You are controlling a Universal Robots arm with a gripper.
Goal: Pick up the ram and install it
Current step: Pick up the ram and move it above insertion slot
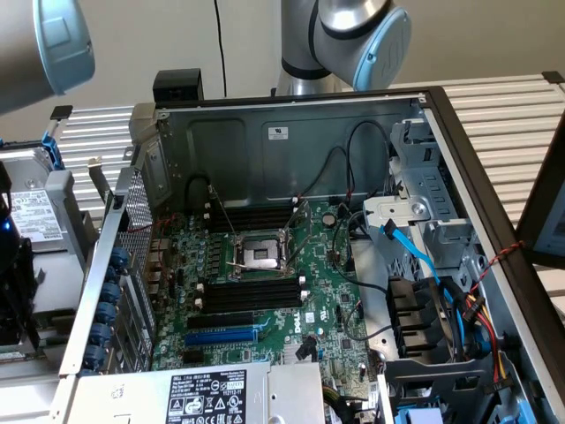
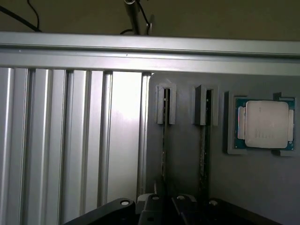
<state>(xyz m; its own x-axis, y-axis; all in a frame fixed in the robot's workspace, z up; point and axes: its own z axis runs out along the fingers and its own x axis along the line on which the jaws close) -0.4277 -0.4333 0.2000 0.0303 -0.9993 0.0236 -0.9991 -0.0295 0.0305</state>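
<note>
The ram point(image 2: 164, 145) is seen edge-on as a thin dark strip, standing on its long edge in a grey tray point(image 2: 262, 187). Its far end is held in a raised grey clip point(image 2: 165, 105) of that tray. A second stick point(image 2: 205, 145) is held the same way in the tray, parallel to the ram. It sits between the ram and a processor point(image 2: 266, 124), which is laid flat in a corner frame of the tray.

The tray rests on a ribbed aluminium desk point(image 2: 56, 140), with the ram set near the tray edge that borders the bare ribs. The dark body of the hand point(image 2: 164, 206) is seen over the near end of the tray, roughly in line with the ram. Whether the hand is apart or together cannot be told, nor whether it touches the ram.

In the exterior view, an open computer case point(image 1: 291, 132) lies on the same ribbed desk, with the arm point(image 1: 353, 35) behind it. Inside the case a green motherboard point(image 1: 327, 318) is exposed. On it, long black memory slots point(image 1: 252, 293) run on both sides of the processor socket point(image 1: 260, 256). A blue expansion slot point(image 1: 221, 335) lies just this side of the nearer slots.
</note>
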